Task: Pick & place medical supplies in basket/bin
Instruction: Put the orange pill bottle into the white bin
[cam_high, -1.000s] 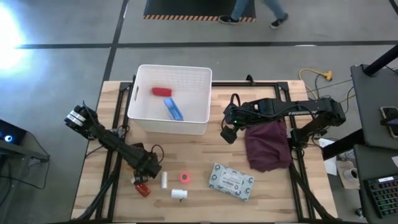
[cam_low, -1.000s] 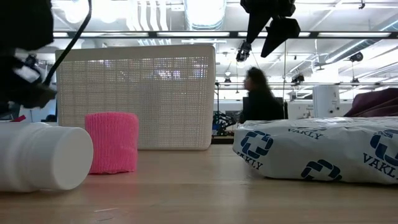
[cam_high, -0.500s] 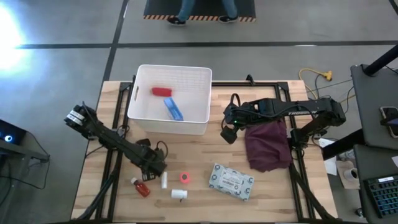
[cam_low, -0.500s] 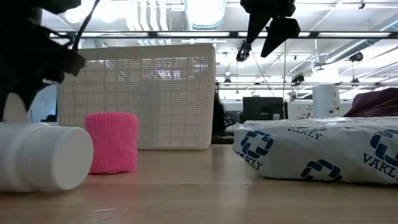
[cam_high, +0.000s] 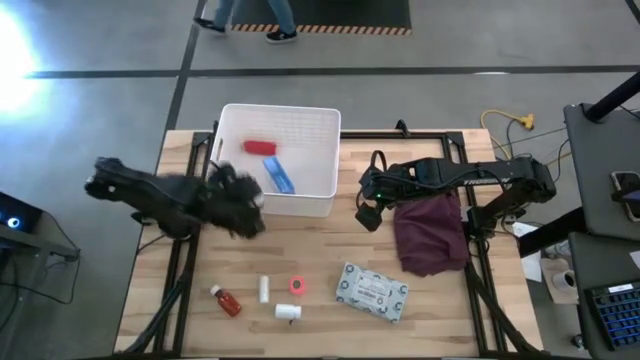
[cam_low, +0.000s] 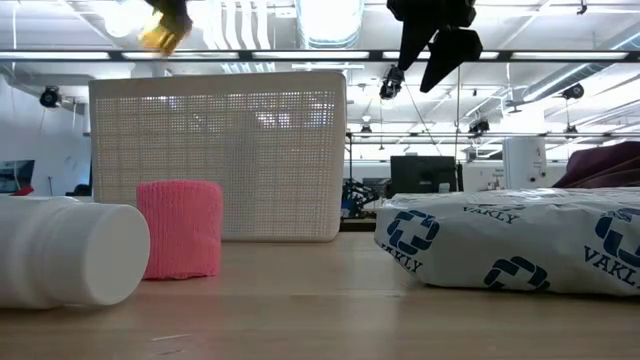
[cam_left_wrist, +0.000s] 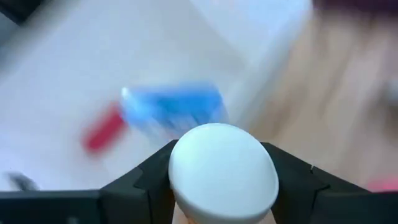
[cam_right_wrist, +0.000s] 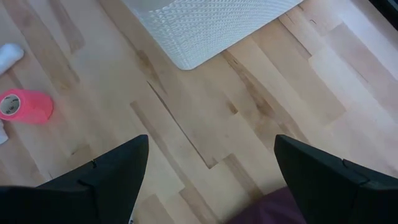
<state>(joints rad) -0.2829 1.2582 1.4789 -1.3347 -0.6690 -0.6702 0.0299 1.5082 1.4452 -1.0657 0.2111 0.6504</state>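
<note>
High view, nearest me: a white-capped red bottle, two white bottles, a pink wrap roll and a pale wipes pack remain on the wooden table. My left gripper clamps a white-capped bottle at the white perforated tub — red tube and blue pack already inside. Right gripper waits, spread wide.

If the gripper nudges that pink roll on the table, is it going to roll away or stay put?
The pink roll stands on its flat end in the low view, so it would likely slide, not roll. Its fuzzy wrap looks soft and light, so a grip may squash it. Tipped over, it could roll toward the white bottle.
</note>
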